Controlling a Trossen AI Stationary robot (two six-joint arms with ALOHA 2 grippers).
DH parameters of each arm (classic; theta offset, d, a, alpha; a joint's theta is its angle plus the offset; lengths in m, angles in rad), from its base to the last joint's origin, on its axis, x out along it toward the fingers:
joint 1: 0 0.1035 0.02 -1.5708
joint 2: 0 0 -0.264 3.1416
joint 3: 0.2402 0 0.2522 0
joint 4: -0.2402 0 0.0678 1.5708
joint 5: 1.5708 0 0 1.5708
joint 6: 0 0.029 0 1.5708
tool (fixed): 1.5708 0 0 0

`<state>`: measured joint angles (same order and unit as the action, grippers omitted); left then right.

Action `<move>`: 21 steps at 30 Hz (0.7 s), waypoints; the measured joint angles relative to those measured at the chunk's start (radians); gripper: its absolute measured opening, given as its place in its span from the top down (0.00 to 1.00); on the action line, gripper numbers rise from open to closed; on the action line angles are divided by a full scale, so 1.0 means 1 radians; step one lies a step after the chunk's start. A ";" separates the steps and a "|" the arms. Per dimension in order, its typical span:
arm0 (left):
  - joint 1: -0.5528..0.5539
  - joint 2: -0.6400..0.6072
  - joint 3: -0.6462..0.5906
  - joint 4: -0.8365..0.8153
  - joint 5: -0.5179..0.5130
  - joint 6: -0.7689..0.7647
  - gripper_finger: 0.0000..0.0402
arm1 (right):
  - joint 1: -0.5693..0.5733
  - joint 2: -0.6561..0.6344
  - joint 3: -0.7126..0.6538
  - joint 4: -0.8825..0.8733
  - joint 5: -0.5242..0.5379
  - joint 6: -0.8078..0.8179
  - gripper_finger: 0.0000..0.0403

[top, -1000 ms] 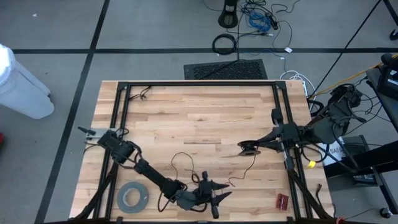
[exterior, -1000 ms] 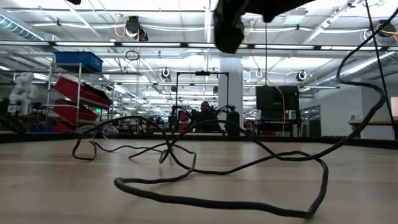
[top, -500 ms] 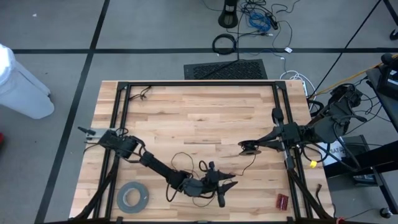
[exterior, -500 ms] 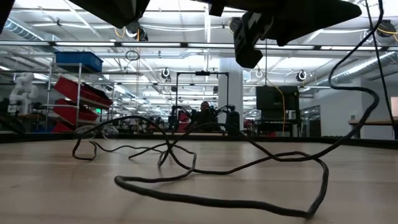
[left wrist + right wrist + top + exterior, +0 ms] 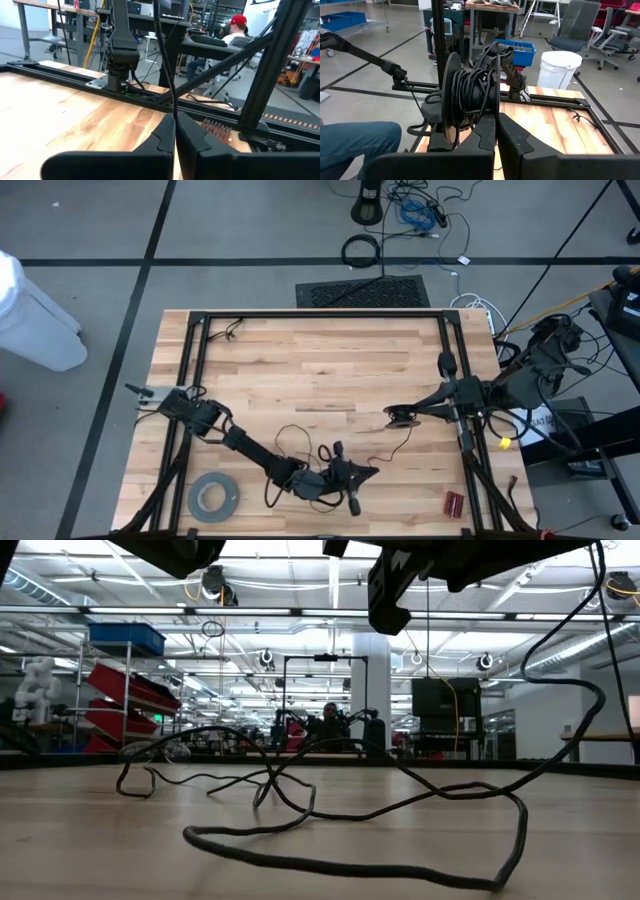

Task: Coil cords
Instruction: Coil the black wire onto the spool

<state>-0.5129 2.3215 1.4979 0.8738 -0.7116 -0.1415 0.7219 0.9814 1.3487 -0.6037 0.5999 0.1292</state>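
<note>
Cord point(image 5: 300, 442) sprawls loose along the tabletop's near edge; my left fingers point(image 5: 175, 131) are pinched on a strand, so I should feed gently. Farther off, my right fingers point(image 5: 496, 131) clamp the spool point(image 5: 400, 417).

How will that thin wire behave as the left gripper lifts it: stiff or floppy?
Probably floppy: the wire lies in loose, irregular loops on the table. It likely keeps some springy curl, since a few loops arch off the wood. Looks light and thin, so it could slide through the left gripper, whose fingers are shut on a strand, while the right gripper holds the spool.
</note>
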 joint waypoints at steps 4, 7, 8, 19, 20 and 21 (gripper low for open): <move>-0.001 -0.011 -0.001 -0.047 -0.037 0.053 0.99 | 0.000 -0.007 0.000 0.000 0.000 0.014 1.00; -0.002 -0.083 -0.035 -0.206 -0.086 0.024 0.99 | 0.000 -0.007 0.000 -0.003 -0.001 0.034 1.00; -0.002 -0.114 -0.050 -0.272 -0.111 0.000 0.99 | 0.000 -0.007 0.000 -0.011 -0.005 0.045 1.00; -0.012 -0.514 -0.272 -0.856 -0.201 -0.269 1.00 | 0.000 0.055 0.000 -0.044 -0.026 0.082 1.00; -0.017 -0.549 -0.292 -0.893 -0.208 -0.284 1.00 | 0.000 0.066 0.000 -0.045 -0.026 0.086 1.00; -0.022 -0.583 -0.308 -0.925 -0.211 -0.294 1.00 | 0.000 0.078 0.000 -0.046 -0.026 0.092 1.00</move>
<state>-0.5351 1.7384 1.1895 -0.0511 -0.9225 -0.4357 0.7219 1.0599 1.3483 -0.6493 0.5736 0.2212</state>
